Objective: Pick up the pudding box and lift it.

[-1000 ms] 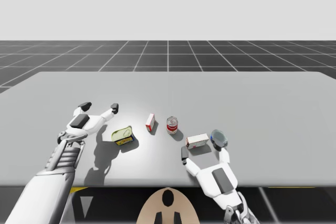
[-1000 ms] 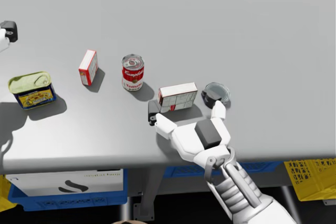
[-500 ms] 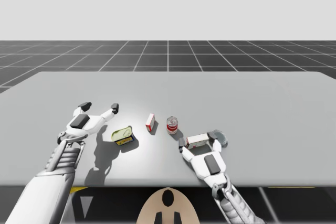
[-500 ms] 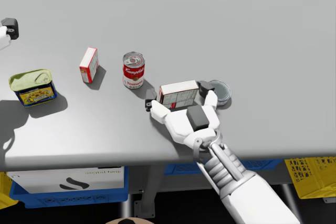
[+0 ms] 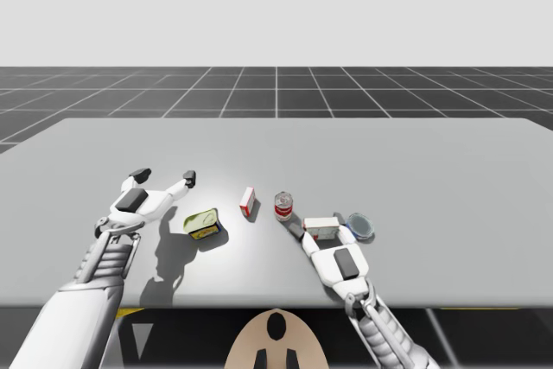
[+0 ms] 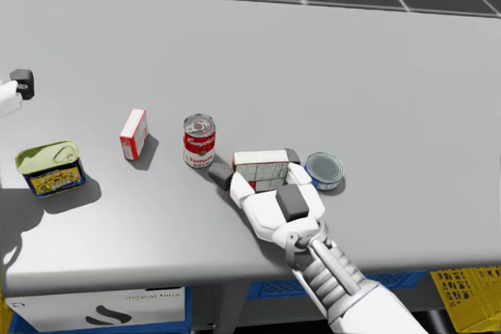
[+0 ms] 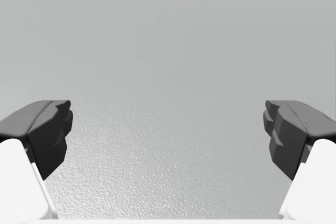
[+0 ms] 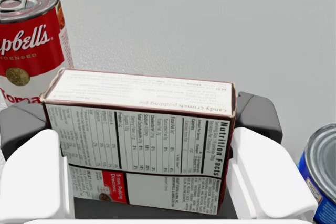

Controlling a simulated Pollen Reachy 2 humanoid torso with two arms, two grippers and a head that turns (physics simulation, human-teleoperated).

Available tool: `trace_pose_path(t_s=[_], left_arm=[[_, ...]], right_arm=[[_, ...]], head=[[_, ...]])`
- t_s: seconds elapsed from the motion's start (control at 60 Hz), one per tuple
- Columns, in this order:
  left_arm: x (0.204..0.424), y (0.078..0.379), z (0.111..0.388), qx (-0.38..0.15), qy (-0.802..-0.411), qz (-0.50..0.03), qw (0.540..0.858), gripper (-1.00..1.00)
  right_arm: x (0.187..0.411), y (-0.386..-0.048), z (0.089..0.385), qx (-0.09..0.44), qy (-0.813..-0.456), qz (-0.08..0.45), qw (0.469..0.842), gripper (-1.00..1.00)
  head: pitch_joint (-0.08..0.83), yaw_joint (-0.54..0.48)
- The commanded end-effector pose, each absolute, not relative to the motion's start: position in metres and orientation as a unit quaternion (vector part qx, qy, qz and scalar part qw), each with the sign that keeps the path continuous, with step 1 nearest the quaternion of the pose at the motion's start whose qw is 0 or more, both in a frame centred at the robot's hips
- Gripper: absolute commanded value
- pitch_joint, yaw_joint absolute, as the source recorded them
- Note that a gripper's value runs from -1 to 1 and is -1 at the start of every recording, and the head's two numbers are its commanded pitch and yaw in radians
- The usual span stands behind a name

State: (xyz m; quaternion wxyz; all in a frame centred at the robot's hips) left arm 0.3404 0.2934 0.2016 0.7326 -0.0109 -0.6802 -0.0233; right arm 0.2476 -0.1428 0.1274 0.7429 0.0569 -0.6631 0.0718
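Note:
The pudding box (image 5: 321,228) (image 6: 261,170) (image 8: 139,129) is white with a dark red edge and lies on its long side on the grey table (image 5: 449,179). My right gripper (image 5: 319,227) (image 6: 257,166) (image 8: 142,124) reaches over the near table edge and is shut on it, one finger pressed against each short end. The box rests on the table. My left gripper (image 5: 164,177) (image 7: 168,129) hovers wide open over bare table at the left, holding nothing.
A red soup can (image 5: 283,206) (image 6: 199,140) (image 8: 29,40) stands just left of the pudding box. A flat blue can (image 5: 360,225) (image 6: 324,170) (image 8: 320,171) sits close on its right. Further left are a small red-and-white box (image 5: 248,200) (image 6: 133,134) and a yellow-blue tin (image 5: 203,223) (image 6: 49,167).
My right gripper has slid forward around the pudding box and its fingers have closed onto the box's ends. My head has turned, shifting the head view. The left arm is still.

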Motion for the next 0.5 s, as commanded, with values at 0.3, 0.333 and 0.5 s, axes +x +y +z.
trace_pose_path(t_s=[0.3, 0.333, 0.5], left_arm=[[0.3405, 0.2927, 0.2009, -0.010, -0.678, -0.024, 0.734, -1.00], [0.3405, 0.2928, 0.2009, -0.010, -0.678, -0.024, 0.734, -1.00], [0.3408, 0.2928, 0.2006, -0.010, -0.678, -0.023, 0.735, -1.00]], right_arm=[[0.2387, -0.1202, 0.1219, 0.089, -0.654, 0.050, 0.750, 1.00], [0.2385, -0.1200, 0.1219, 0.089, -0.654, 0.051, 0.749, 1.00], [0.2367, -0.1198, 0.1258, 0.090, -0.658, 0.053, 0.745, 1.00]], head=[[0.409, -0.18], [0.401, -0.18], [0.367, -0.18]])
